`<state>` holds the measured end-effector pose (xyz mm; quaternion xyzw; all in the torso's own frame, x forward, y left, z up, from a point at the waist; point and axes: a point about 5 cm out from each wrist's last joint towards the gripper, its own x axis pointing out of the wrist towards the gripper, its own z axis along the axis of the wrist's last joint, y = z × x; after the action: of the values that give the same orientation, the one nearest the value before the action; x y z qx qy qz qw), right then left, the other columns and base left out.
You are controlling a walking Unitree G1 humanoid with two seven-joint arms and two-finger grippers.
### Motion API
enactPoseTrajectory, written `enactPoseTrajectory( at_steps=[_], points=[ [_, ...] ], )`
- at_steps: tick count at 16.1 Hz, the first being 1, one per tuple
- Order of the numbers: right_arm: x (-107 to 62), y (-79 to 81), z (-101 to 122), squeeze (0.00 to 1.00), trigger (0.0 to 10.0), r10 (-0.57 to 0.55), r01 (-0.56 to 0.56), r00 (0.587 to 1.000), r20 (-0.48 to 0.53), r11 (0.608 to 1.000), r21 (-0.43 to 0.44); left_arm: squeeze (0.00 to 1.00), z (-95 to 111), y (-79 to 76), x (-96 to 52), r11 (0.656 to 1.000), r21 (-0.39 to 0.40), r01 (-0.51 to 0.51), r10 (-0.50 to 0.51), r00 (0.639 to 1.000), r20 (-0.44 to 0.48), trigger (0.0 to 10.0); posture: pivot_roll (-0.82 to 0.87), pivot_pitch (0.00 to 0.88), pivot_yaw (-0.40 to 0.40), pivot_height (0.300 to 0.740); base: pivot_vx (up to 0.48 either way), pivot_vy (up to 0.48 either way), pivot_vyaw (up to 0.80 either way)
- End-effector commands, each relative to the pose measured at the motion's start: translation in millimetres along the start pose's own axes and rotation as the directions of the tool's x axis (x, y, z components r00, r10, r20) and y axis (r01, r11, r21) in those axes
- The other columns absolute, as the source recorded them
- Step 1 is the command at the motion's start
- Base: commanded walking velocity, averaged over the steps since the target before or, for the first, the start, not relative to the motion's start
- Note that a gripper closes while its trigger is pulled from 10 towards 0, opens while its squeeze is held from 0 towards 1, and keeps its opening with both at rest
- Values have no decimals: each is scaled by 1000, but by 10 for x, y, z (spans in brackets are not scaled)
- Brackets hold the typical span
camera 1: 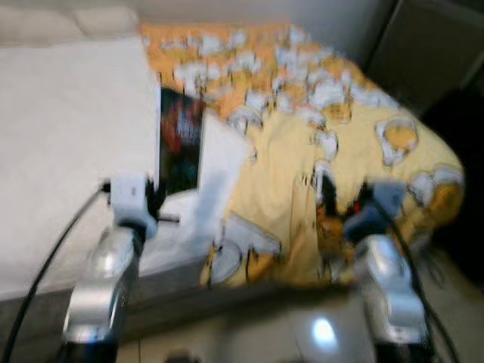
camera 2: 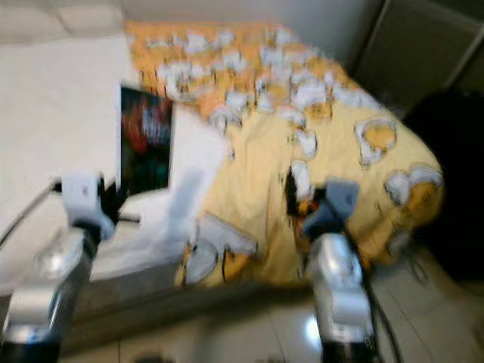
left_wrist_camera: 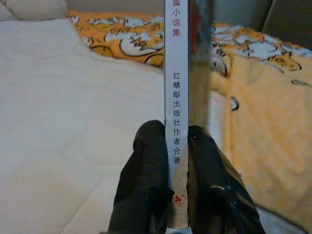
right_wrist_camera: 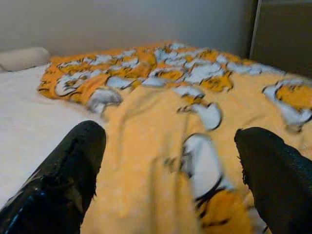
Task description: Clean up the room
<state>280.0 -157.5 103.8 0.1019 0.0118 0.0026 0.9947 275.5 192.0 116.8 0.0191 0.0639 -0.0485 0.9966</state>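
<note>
My left gripper [left_wrist_camera: 176,146] is shut on a book [left_wrist_camera: 176,102], its white spine printed with Chinese characters and pinched between the two black fingers [left_wrist_camera: 146,165]. In the eye views the book [camera 1: 180,144] stands upright over the white bed sheet [camera 1: 68,144], its dark red-and-black cover facing me, held by the left gripper [camera 1: 155,200]. My right gripper [right_wrist_camera: 170,161] is open above the yellow-and-orange patterned blanket [right_wrist_camera: 161,141]. In the left eye view the right gripper [camera 1: 340,204] hovers over the blanket's near fold [camera 1: 287,181].
The bed's front edge [camera 1: 174,299] runs across the lower part of the view, with glossy tiled floor [camera 1: 302,333] below it. A pillow [right_wrist_camera: 22,57] lies at the head of the bed. A dark cabinet [camera 1: 431,53] stands at the back right.
</note>
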Motion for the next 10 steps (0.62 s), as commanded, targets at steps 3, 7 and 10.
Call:
enactPoseTrajectory(
  at_steps=[3,7,10],
  points=[
    [17,2,9,0,10000,24,-24,1000,-18,1000,8,0,131,9,24,1000,9,-4,4,998,62,10000,31,0,-25,740,0,345,0],
    [-3,50,7,0,10000,65,-64,998,-21,998,16,0,133,15,20,1000,19,-4,3,998,65,10000,33,0,-26,740,0,348,0],
    [-15,66,-18,0,10000,77,-76,996,-37,997,14,0,124,8,10,1000,23,2,-3,998,64,10000,27,0,-22,740,0,347,0]
  ],
)
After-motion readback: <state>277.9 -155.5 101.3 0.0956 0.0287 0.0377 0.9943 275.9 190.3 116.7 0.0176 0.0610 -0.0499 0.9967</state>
